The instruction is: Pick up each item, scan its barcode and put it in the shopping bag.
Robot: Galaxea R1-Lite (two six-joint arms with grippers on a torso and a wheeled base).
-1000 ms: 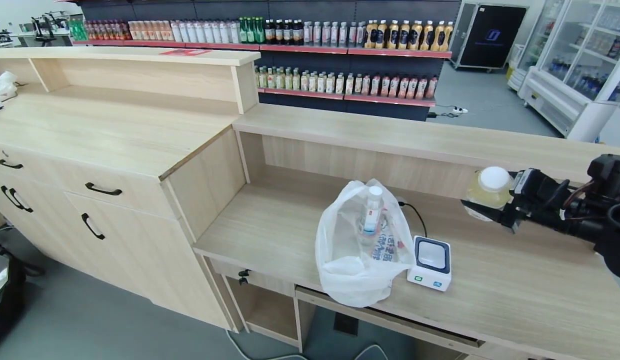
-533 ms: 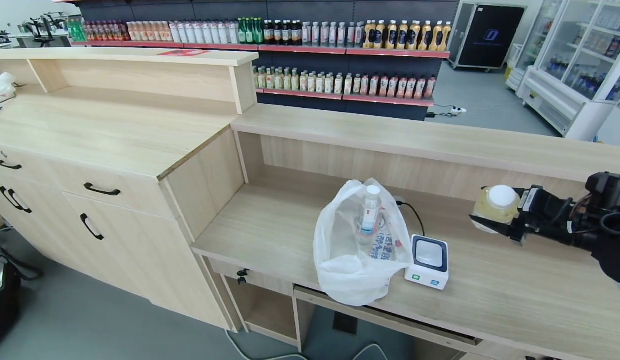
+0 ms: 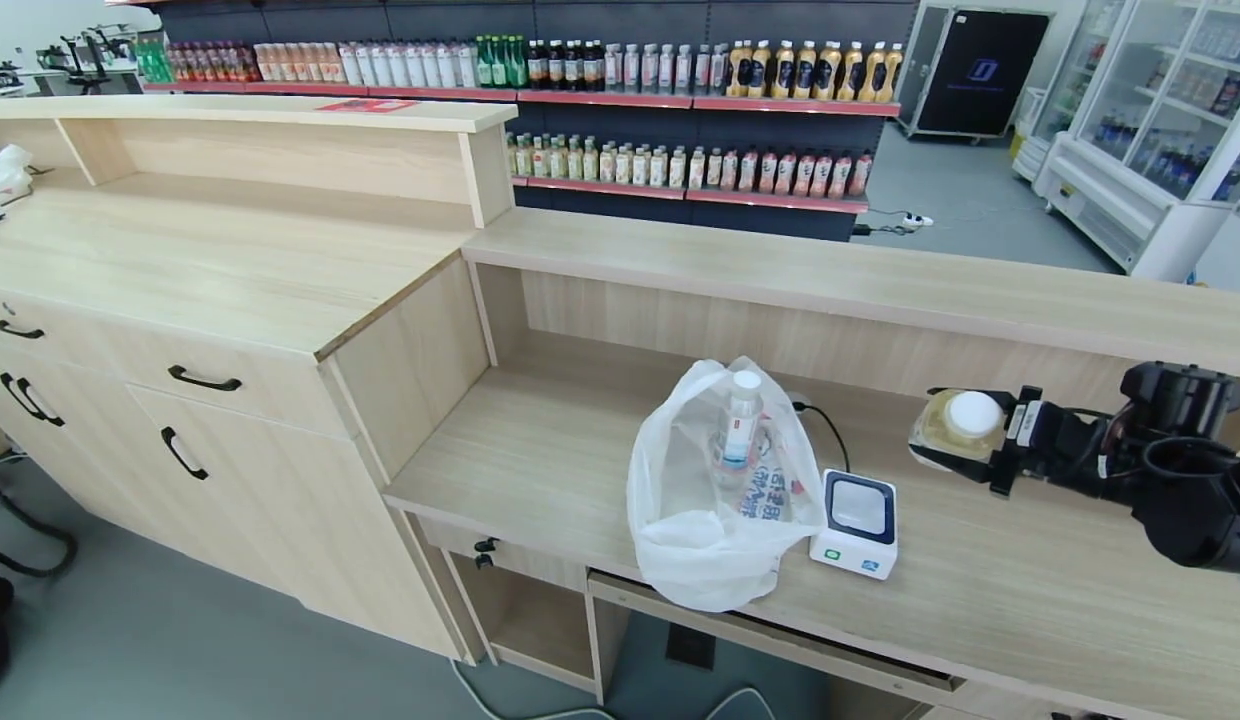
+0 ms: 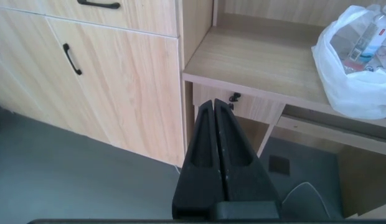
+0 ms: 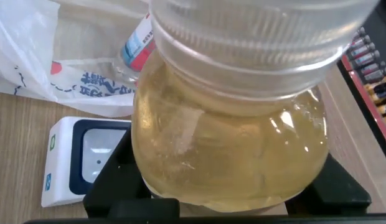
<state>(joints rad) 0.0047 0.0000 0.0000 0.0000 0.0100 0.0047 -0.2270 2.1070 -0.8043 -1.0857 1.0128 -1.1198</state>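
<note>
Lowered and carried toward the scanner (image 3: 858, 523) since a second ago, the bottle of yellowish liquid (image 3: 970, 415) is pinched between the fingers of the right end effector (image 3: 937, 430), over the tabletop (image 3: 1030, 580) and to the scanner's right. The shopping bag (image 3: 715, 500) is stood just beside the scanner, with a clear bottle (image 3: 742, 425) upright inside. The left end effector (image 4: 215, 104) is pressed together, before the cabinet (image 4: 118, 81).
</note>
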